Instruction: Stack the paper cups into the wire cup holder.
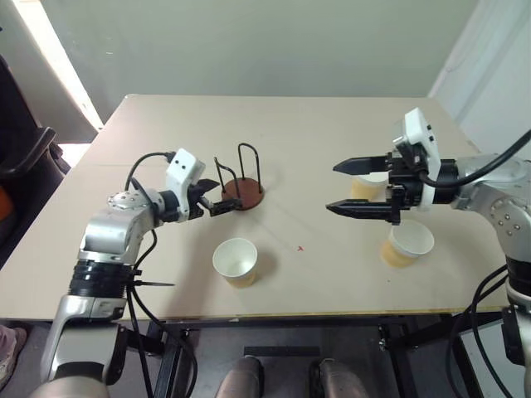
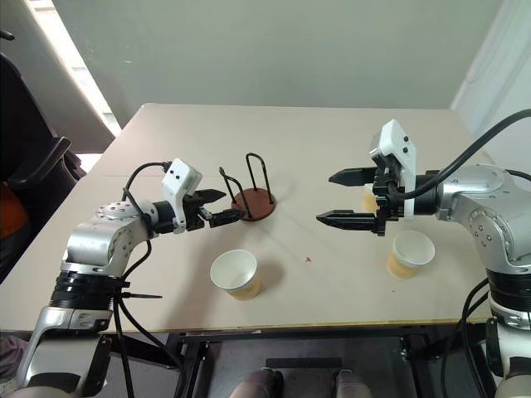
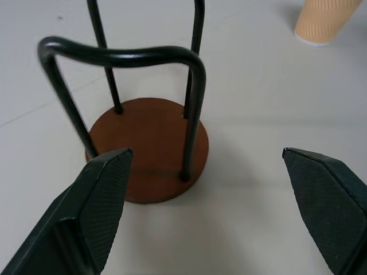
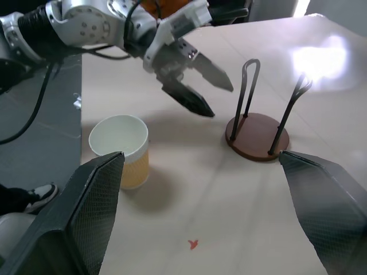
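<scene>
Three upright cups and one empty holder on the table (image 1: 332, 157)

The wire cup holder (image 1: 241, 192) stands left of centre, loops pointing straight up, just ahead of the left gripper (image 1: 215, 200), whose fingers gape wide and hold nothing. Three paper cups stand mouths up: one near the front edge (image 1: 235, 261), two on the right (image 1: 409, 244) (image 1: 367, 186) beside the wide-open, empty right gripper (image 1: 347, 187).

The worktop (image 1: 332, 166) is seen as a smooth, matt, pale beige board. The paper cups (image 1: 236, 262) are ribbed tan paper outside and plain white inside. The wire cup holder (image 3: 143, 146) is made of glossy black wire loops on a matt reddish-brown disc. The fingers (image 3: 94, 212) of the left end effector (image 1: 213, 199) are shown as black with a fine cross-hatched texture.
</scene>
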